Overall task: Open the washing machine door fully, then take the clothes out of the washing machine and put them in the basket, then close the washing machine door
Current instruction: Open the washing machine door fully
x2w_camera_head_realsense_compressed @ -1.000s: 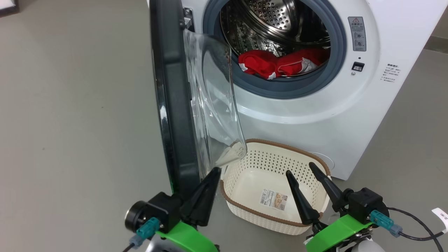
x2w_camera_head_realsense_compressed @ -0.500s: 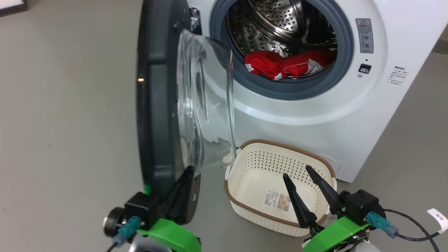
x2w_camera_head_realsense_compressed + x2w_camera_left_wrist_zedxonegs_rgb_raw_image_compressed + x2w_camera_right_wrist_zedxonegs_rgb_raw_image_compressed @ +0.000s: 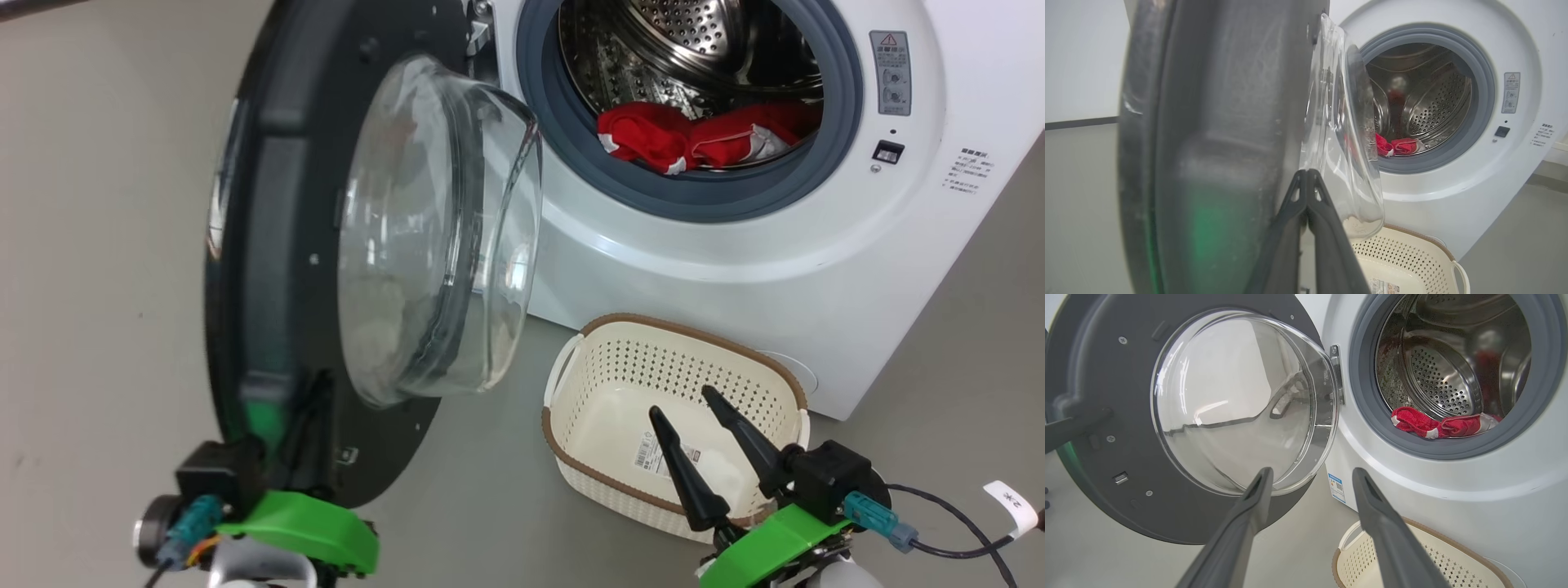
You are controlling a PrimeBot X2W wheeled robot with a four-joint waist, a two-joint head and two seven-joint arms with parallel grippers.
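Status: washing machine door (image 3: 277, 245) is swung out to the left of the opening, hinged on its left, with the inner face and clear glass bowl turned toward the robot. The black rim is blurred in the left wrist view.

Left gripper (image 3: 306, 408): fingers pressed together, pinching nothing. They lie against the door's dark inner rim at its lower near edge, just beside the bowl. Tips are closed in the left wrist view as well.

Right gripper (image 3: 679, 402): fingers spread wide, hovering over the near right side of the basket (image 3: 620, 320), tips pointing toward the washing machine (image 3: 735, 261).

Clothes (image 3: 694, 139): red with white parts, bunched at the bottom front of the steel drum, just behind the grey rubber ring (image 3: 845, 122).

Basket sits on the floor (image 3: 106, 245), close against the machine front, below the opening and to the right of the door. Paper label (image 3: 653, 457) shows on its bottom.

Blue label sticker (image 3: 1336, 486) is on the machine front, low, beside the door.
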